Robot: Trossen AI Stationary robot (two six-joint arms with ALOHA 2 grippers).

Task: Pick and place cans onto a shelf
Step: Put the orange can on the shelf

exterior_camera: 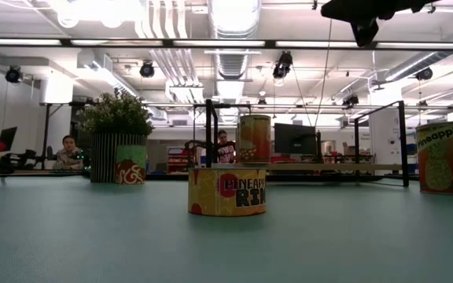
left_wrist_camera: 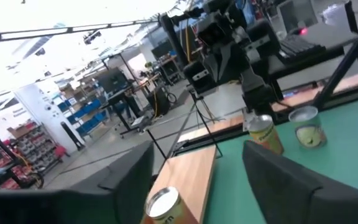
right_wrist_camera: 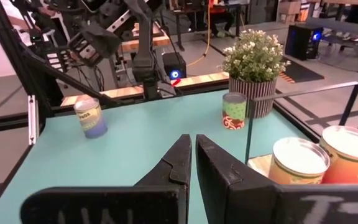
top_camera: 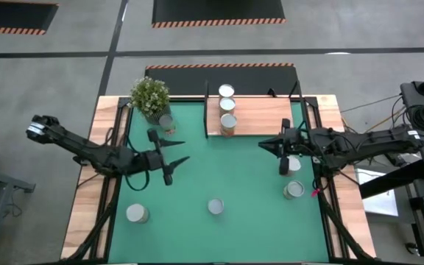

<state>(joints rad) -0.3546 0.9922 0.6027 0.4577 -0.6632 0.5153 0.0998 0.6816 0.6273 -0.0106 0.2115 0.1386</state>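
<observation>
Three cans stand in a row at the left end of the light-wood shelf; all three of them show in the right wrist view. Another can stands by the potted plant. Cans stand on the green mat at the near left, near middle and near right, and one partly under my right arm. My left gripper is open and empty over the mat's left half. My right gripper is shut and empty, just on the near side of the shelf.
A potted green plant stands at the mat's far left corner. A thin black frame edges the shelf. The green mat lies bare between the two grippers. People sit in the room beyond the table.
</observation>
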